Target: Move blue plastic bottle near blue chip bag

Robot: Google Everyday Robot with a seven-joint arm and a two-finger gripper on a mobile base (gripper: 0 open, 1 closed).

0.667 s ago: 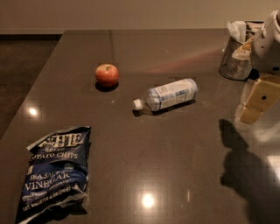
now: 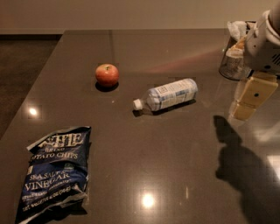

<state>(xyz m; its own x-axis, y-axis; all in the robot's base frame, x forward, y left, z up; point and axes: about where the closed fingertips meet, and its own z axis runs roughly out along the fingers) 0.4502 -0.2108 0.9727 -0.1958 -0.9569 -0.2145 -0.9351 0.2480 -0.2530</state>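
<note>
The tool (image 2: 250, 98) hangs over the right edge of the tabletop (image 2: 175, 170), apart from the bottle (image 2: 168, 95); it is wide open. Nothing of the task looks done: the bottle lies on its side mid-tabletop, right of the apple (image 2: 107, 75) and well apart from the bag (image 2: 57, 173) at front left, so reach, grasp and carry remain. It is clear, its white cap pointing left, with a pale blue-and-white label.

Dark glossy table (image 2: 183, 148) filling most of the frame. Pale beige wall (image 2: 131, 13) along the top. Dim brown floor (image 2: 22, 70) at upper left. Round light glints (image 2: 148, 200) at lower centre and far left.
</note>
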